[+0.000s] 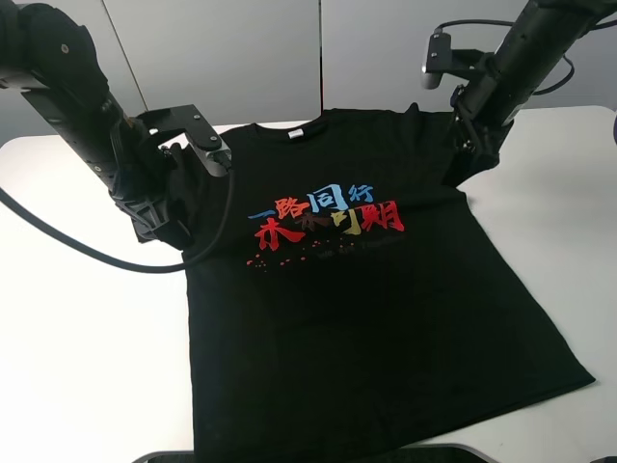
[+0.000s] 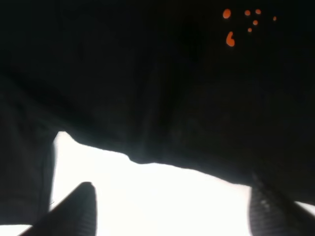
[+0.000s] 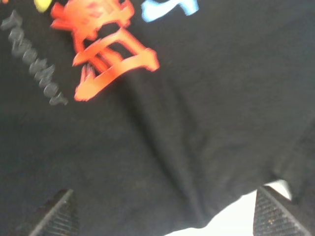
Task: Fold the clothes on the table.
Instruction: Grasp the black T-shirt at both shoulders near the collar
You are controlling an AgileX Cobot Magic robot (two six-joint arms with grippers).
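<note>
The black T-shirt (image 1: 366,309) lies spread flat, chest up, on the white table (image 1: 77,338). Its red, blue and orange characters (image 1: 323,217) and its white neck label (image 1: 296,134) show. My left gripper (image 1: 181,210) is raised over the shirt's left sleeve. In the left wrist view it (image 2: 172,216) is open, with bare table between the fingertips (image 2: 74,211) and the shirt's edge (image 2: 147,160) just ahead. My right gripper (image 1: 469,159) is at the right sleeve. In the right wrist view it (image 3: 167,216) is open over the black fabric (image 3: 197,123), near the print (image 3: 106,54).
A black cable (image 1: 87,253) from the left arm loops over the table's left side. A dark object (image 1: 318,453) sits at the table's front edge. Grey wall panels (image 1: 241,48) stand behind the table. Bare tabletop shows on both sides of the shirt.
</note>
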